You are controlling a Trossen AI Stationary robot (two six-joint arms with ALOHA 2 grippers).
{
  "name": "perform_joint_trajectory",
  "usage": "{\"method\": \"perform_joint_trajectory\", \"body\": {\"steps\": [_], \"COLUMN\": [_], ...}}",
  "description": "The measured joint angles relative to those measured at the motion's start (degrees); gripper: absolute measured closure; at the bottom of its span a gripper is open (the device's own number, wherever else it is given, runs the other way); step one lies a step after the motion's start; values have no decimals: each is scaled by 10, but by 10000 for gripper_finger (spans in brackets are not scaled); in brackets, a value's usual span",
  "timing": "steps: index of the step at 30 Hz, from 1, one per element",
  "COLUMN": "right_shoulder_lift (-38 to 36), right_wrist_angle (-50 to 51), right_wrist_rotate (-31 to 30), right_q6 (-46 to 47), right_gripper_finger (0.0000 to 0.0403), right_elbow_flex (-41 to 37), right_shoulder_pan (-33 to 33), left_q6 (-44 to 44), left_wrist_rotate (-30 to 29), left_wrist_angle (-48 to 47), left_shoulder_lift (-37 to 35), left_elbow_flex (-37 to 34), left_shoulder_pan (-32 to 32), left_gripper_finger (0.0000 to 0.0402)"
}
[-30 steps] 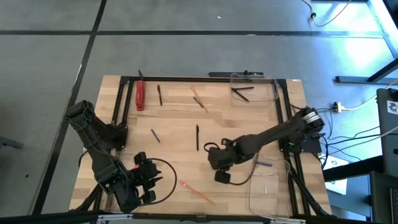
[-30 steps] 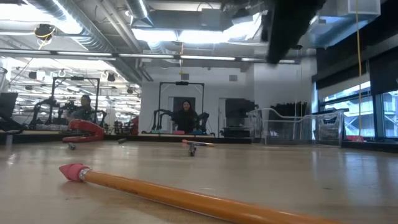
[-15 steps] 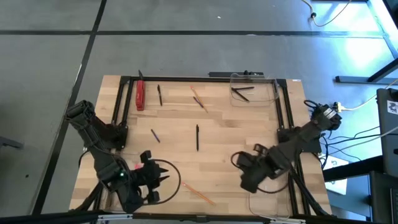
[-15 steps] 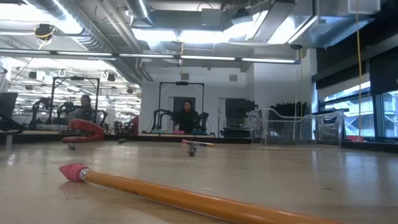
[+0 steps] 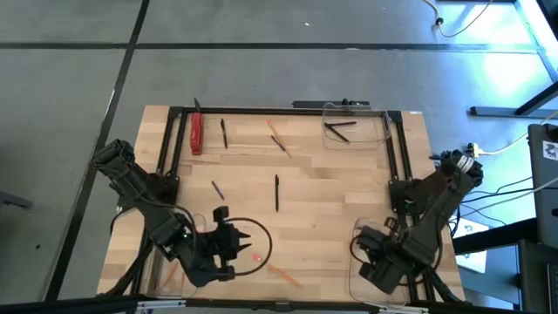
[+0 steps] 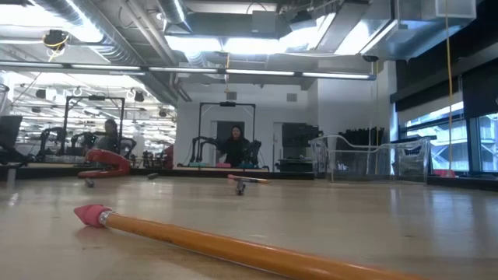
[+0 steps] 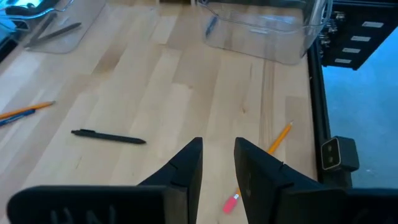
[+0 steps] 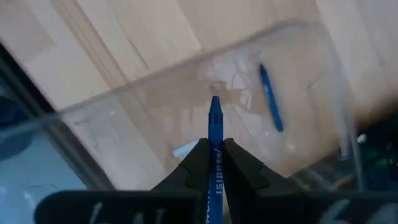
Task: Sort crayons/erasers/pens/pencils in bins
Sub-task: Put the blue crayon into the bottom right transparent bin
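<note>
Right gripper (image 8: 211, 163) pinches one blue crayon (image 8: 214, 134) above one bin (image 8: 298, 50).

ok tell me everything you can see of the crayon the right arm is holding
The crayon is a slim blue stick with a pointed tip and a blue paper wrapper carrying white lettering. It is pinched between the right gripper's two dark fingers, tip pointing away from the wrist, its rear end hidden between them. It is held above the clear plastic bin at the table's front right corner, where another blue crayon already lies. Its tip does not touch the bin.
</note>
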State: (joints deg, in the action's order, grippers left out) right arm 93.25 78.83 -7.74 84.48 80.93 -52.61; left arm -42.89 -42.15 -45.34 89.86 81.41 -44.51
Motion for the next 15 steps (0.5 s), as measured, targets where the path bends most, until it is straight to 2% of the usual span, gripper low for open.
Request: {"method": "perform_joint_trajectory", "body": {"steps": [6, 15], "right_shoulder_lift": [0, 0], "right_wrist_angle": [-102, -265], "right_wrist_rotate": [27, 29], "right_q6": [27, -5], "right_gripper_finger": [367, 367], "right_elbow_flex": [-97, -251], "right_shoulder_pan": [-27, -22], "left_q6": [0, 0], "left_wrist_rotate": [1, 1], "left_wrist_angle": [5, 13], "left_shoulder_lift": [0, 0], "left_elbow_flex": [0, 0], "left_shoulder_pan": [3, 2], "left_gripper_finger": [315, 315]}}
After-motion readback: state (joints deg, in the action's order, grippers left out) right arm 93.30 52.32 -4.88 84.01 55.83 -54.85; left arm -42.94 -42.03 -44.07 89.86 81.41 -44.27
